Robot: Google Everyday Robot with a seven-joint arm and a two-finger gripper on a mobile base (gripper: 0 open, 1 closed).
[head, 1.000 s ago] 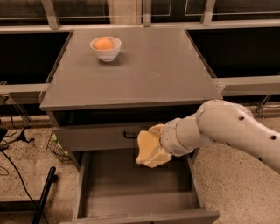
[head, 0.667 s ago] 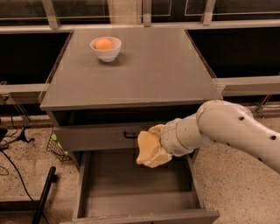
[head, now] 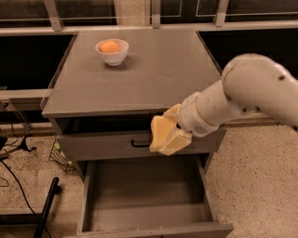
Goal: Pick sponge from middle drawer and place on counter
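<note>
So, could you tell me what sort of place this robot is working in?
Probably an indoor lab or test area, not a home: a lone grey cabinet on speckled floor, loose cables beside it, window frames behind. The jaws of the gripper hang above the open middle drawer.

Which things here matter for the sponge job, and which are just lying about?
Job: middle drawer, pulled open; counter; hand, above the drawer; sponge not clearly seen.
Lying about: white bowl holding an orange ball, on the counter's far left.
</note>
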